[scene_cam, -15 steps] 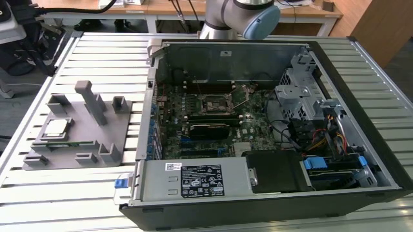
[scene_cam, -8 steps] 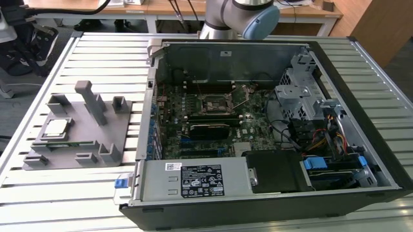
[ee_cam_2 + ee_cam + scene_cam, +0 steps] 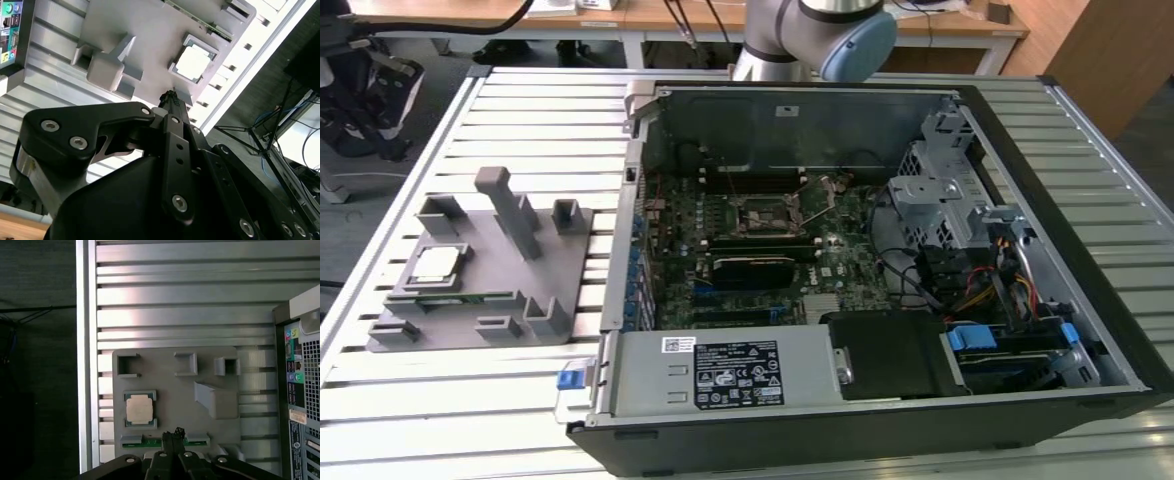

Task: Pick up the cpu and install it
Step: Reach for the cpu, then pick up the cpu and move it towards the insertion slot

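While the slatted silver metal table [image 3: 520, 110] is carrying the large open black computer case [image 3: 854, 440], the grey plastic tray with upright blocks [image 3: 487, 265] is lying to the exterior view's left of it. The small square silvery cpu with a tan rim [image 3: 139, 408] is sitting flat in 1 tray recess, just beside the long green memory stick [image 3: 150, 442]. The black gripper [image 3: 176, 432] is hovering near the cpu without touching it, its 2 fingers pressing together on nothing.

Grey arm [image 3: 767, 50], blue joint cap [image 3: 859, 45]; black tool [image 3: 172, 98], silver screws [image 3: 180, 202].
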Motion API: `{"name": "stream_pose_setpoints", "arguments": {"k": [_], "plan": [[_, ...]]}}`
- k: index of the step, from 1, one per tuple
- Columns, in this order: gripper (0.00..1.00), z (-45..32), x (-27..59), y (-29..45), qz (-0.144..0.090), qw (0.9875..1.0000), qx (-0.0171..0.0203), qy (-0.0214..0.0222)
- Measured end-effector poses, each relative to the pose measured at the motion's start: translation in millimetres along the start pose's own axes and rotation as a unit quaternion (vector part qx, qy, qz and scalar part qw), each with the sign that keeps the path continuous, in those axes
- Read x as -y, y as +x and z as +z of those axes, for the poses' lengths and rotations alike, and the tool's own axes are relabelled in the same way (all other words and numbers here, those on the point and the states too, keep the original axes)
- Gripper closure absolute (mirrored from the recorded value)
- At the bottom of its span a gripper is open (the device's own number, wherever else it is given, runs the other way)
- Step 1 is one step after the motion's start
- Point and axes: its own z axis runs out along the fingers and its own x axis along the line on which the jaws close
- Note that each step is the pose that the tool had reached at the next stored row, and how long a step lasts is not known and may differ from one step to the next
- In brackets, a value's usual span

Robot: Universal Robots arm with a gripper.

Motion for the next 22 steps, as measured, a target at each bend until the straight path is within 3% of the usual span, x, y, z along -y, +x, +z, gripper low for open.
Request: {"name": "stream_pose_setpoints", "arguments": {"k": [8, 22], "plan": [[0.89, 1.2, 0.4, 14.7, 0.000, 1.0000, 0.0000, 0.0001], [0.89, 3.3, 1.2, 32.9, -0.002, 1.0000, -0.0010, 0.0001]]}}
